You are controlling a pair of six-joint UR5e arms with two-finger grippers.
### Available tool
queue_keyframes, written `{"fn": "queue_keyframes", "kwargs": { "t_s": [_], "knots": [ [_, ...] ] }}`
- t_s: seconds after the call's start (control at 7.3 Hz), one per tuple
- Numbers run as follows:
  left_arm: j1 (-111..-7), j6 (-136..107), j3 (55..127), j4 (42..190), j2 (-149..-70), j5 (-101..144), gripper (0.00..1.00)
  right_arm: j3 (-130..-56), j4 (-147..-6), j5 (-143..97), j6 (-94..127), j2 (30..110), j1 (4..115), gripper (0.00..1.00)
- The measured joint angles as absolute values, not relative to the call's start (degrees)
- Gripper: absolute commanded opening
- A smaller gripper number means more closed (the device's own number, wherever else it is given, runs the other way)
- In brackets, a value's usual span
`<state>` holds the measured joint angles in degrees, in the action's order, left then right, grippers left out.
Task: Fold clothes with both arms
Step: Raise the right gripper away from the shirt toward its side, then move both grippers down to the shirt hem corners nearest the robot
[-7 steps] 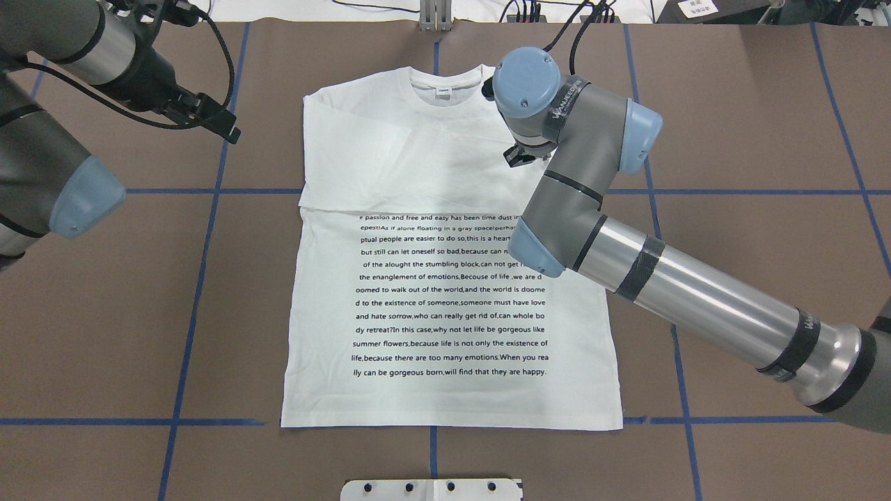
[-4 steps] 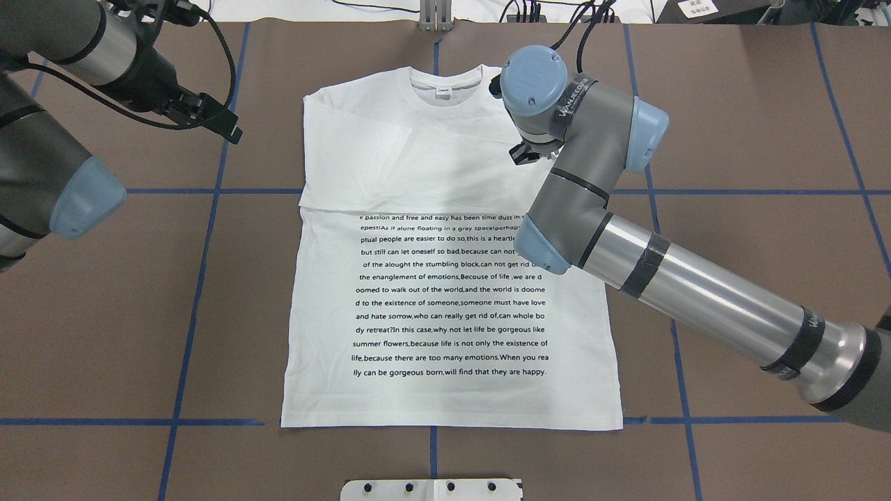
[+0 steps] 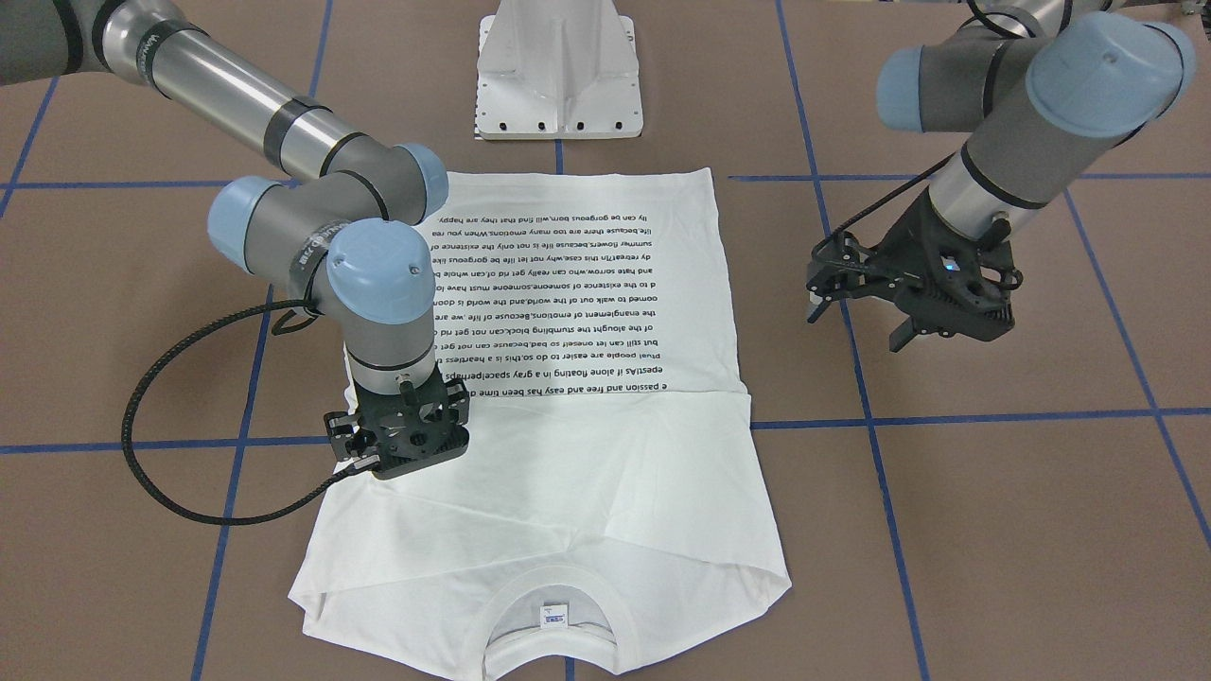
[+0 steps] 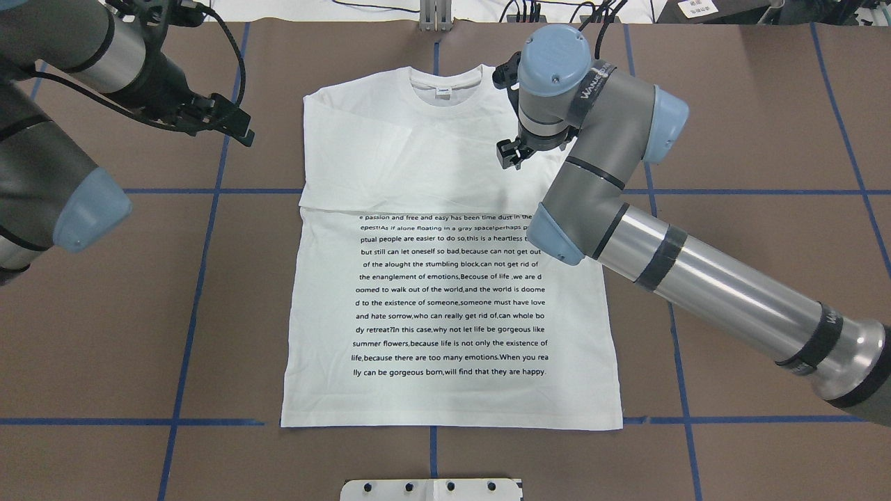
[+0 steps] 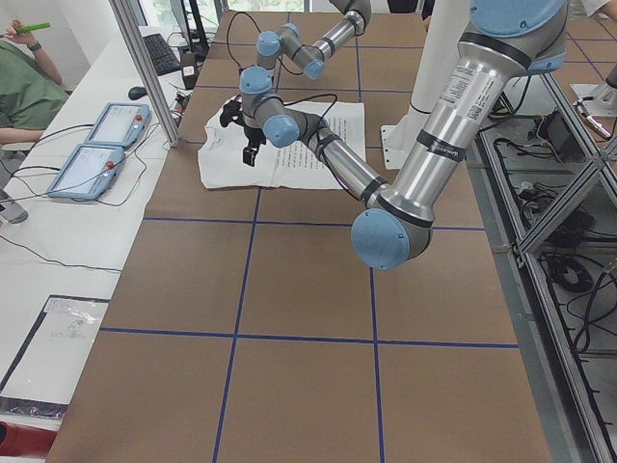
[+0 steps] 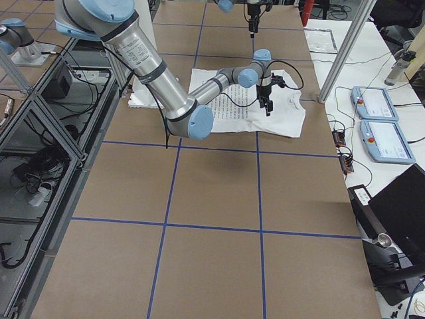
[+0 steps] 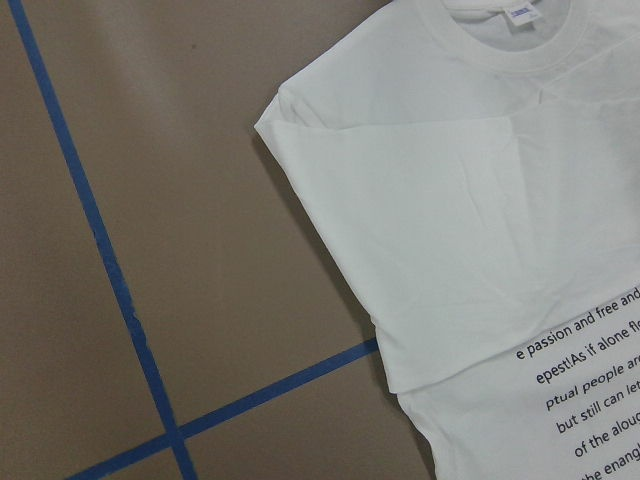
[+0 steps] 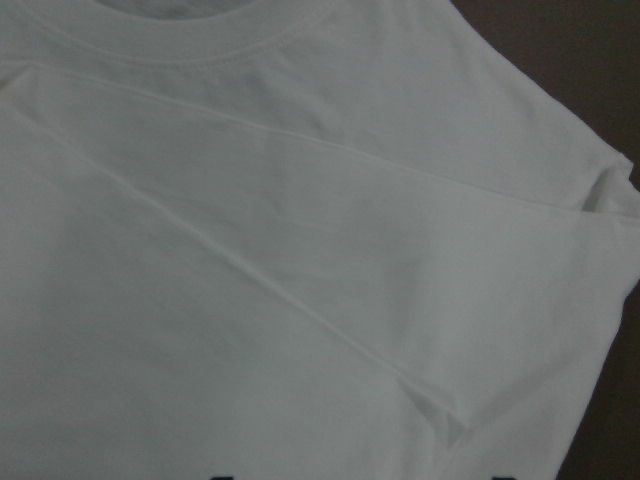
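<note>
The white T-shirt (image 4: 445, 313) lies flat on the brown table, printed text up, collar at the far edge. Both sleeves are folded across the chest, as the front-facing view (image 3: 587, 473) also shows. My right gripper (image 4: 508, 156) hangs open just above the shirt's right shoulder area, holding nothing; in the front-facing view (image 3: 397, 459) it points straight down. My left gripper (image 4: 237, 129) is open and empty above bare table, left of the shirt's shoulder, and also shows in the front-facing view (image 3: 851, 331). The left wrist view shows the folded shoulder (image 7: 480, 200); the right wrist view shows cloth folds (image 8: 300, 250), part of the collar and some bare table.
The white metal pedestal (image 3: 558, 85) stands at the near table edge by the shirt's hem. Blue tape lines (image 4: 202, 278) grid the brown table. Control tablets (image 5: 96, 145) and cables lie on a side bench beyond the far edge.
My right gripper has moved up slightly and turned a little, uncovering more printed text. My left gripper has shifted slightly right, toward the shirt. The shirt has not moved.
</note>
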<state>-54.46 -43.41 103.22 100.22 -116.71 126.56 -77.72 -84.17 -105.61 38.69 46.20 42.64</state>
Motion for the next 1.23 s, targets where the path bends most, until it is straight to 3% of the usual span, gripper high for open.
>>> {"fn": "queue_keyframes", "kwargs": {
  "t_s": [0.41, 0.68, 0.96, 1.23],
  "knots": [
    [-43.5, -61.5, 113.4, 100.3, -111.7, 118.8, 1.0, -102.0, -82.9, -109.2, 52.4, 64.9, 40.1, 1.0],
    [-34.4, -72.8, 118.8, 102.1, -107.7, 112.4, 1.0, -114.2, -80.4, -108.7, 62.7, 76.0, 34.8, 1.0],
    [-25.8, -81.8, 120.5, 112.0, -100.5, 105.2, 1.0, -118.4, -67.6, -105.7, 71.7, 86.3, 29.0, 1.0],
    [-18.2, -88.0, 120.3, 118.7, -94.4, 98.8, 1.0, -119.3, -61.9, -100.6, 77.7, 90.6, 23.3, 1.0]
  ]
}}
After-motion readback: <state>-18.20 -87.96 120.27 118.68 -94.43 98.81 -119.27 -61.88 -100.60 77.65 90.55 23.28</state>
